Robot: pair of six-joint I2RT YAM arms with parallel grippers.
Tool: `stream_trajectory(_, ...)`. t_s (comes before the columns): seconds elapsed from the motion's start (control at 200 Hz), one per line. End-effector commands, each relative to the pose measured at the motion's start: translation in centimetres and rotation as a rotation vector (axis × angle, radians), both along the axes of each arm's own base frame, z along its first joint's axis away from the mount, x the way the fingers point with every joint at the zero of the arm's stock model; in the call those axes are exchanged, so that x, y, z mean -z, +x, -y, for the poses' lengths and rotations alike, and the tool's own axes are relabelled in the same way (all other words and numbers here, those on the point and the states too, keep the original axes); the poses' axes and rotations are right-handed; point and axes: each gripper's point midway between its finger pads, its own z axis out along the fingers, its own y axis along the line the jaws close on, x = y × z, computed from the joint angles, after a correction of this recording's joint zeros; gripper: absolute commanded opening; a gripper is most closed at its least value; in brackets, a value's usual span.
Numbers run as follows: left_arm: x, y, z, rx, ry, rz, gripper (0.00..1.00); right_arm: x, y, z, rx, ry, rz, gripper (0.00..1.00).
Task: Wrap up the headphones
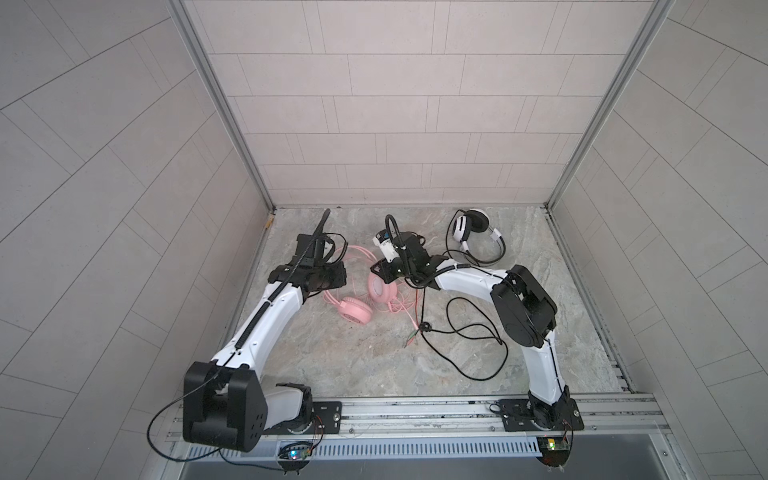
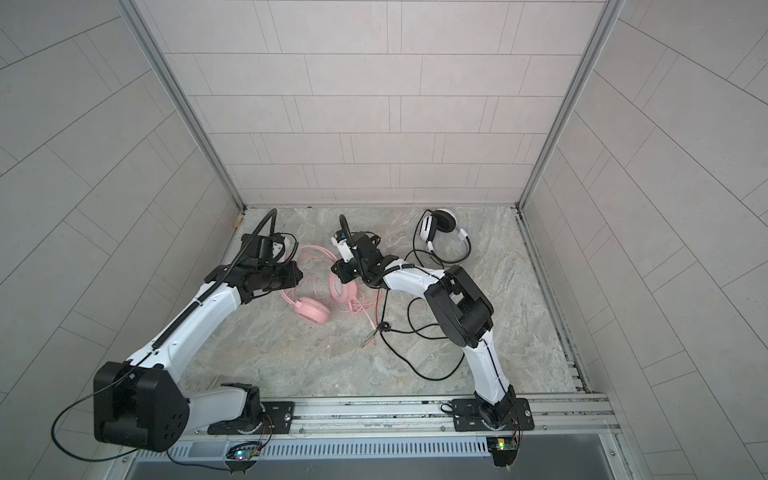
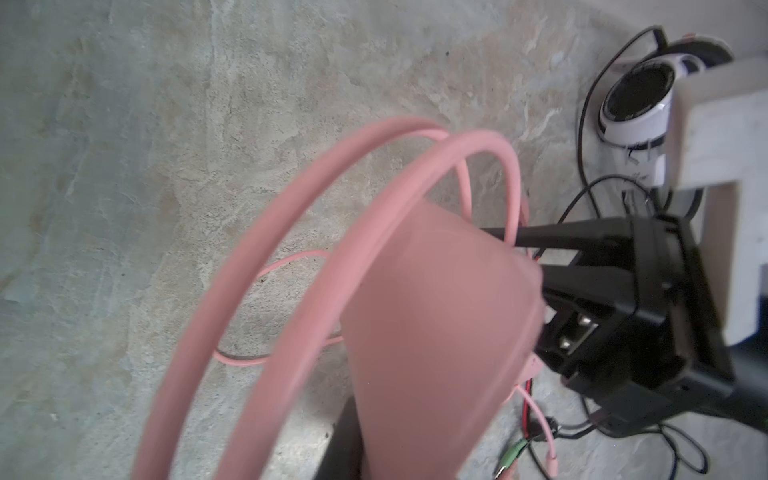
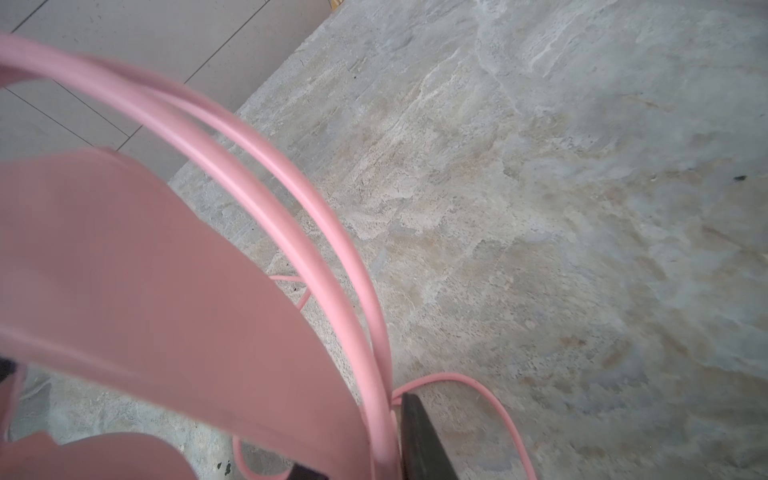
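Marbled tabletop [image 1: 353,365] | pink headset [image 1: 353,309] lay mid-table between both claws | right gripper [image 4: 365,453] jaws straddled its headband rods, clamp unclear | left gripper [image 1: 334,259] close at headband, state unclear

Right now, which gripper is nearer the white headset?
Right. The right gripper is at the pink headset on the side facing the white headset; the left gripper is across the pink band.
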Motion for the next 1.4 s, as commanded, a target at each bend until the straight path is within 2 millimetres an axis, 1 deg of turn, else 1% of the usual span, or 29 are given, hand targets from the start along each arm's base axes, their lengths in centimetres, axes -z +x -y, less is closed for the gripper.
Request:
stream_trajectory(0.0,-2.0,0.6,0.0,0.007,-0.006,0.048,0.36,-3.7,-1.2,1.3,-0.007,-0.019,0.082,0.01)
stream_trajectory(0.03,-2.0,0.4,0.0,0.011,-0.004,0.043,0.41,-4.1,-1.2,1.8,0.011,-0.026,0.092,0.00)
stream_trajectory(0.13,-2.5,0.1,-0.2,0.013,0.012,0.050,0.55,-4.5,-1.6,3.5,0.059,-0.067,0.108,0.00)
stream_trajectory(0.22,-3.0,-0.4,-0.5,0.011,0.046,0.058,0.62,-4.6,-2.0,4.7,0.098,-0.090,0.116,0.00)
stream_trajectory(0.27,-3.4,-0.6,-0.7,0.012,0.076,0.066,0.65,-4.8,-2.4,5.1,0.109,-0.103,0.116,0.00)
stream_trajectory(0.375,-4.7,-1.0,-0.7,0.028,0.144,0.097,0.67,-5.0,-3.3,5.2,0.116,-0.138,0.134,0.00)
stream_trajectory(0.45,-5.8,-1.4,-0.8,0.041,0.224,0.114,0.68,-5.2,-3.6,5.0,0.106,-0.149,0.141,0.00)
stream_trajectory(0.485,-6.4,-1.6,-0.9,0.048,0.265,0.127,0.71,-5.2,-3.6,5.0,0.101,-0.151,0.137,0.00)
stream_trajectory(0.535,-7.1,-1.6,-0.7,0.068,0.308,0.156,0.72,-5.3,-3.7,5.0,0.095,-0.155,0.135,0.00)
stream_trajectory(0.615,-7.5,-1.7,-0.2,0.114,0.359,0.174,0.86,-5.4,-3.9,5.0,0.094,-0.148,0.136,0.00)
stream_trajectory(0.661,-7.5,-1.8,0.3,0.143,0.362,0.172,0.92,-5.6,-4.0,5.0,0.089,-0.143,0.134,0.00)
stream_trajectory(0.736,-7.2,-1.9,1.7,0.191,0.305,0.161,0.93,-5.9,-4.1,4.9,0.084,-0.138,0.129,0.00)
stream_trajectory(0.776,-6.9,-2.0,2.6,0.212,0.272,0.152,0.98,-5.9,-4.1,4.9,0.086,-0.137,0.128,0.00)
stream_trajectory(0.836,-6.4,-2.1,3.5,0.229,0.269,0.137,0.99,-5.9,-4.1,5.0,0.089,-0.140,0.124,0.00)
stream_trajectory(1.001,-4.3,-2.4,4.1,0.203,0.341,0.098,0.99,-6.5,-4.1,5.4,0.108,-0.146,0.115,0.00)
stream_trajectory(1.121,-3.1,-2.7,5.0,0.189,0.351,0.081,0.99,-7.1,-4.2,5.5,0.118,-0.133,0.111,0.00)
stream_trajectory(1.211,-2.1,-2.5,4.9,0.187,0.403,0.065,0.99,-7.4,-4.3,5.5,0.118,-0.136,0.114,0.00)
stream_trajectory(1.331,-1.2,-2.4,3.4,0.167,0.521,0.024,0.99,-7.7,-4.3,5.7,0.120,-0.136,0.117,0.00)
stream_trajectory(1.396,-0.4,-2.5,3.2,0.170,0.544,0.005,0.99,-8.1,-4.4,5.6,0.118,-0.125,0.119,0.00)
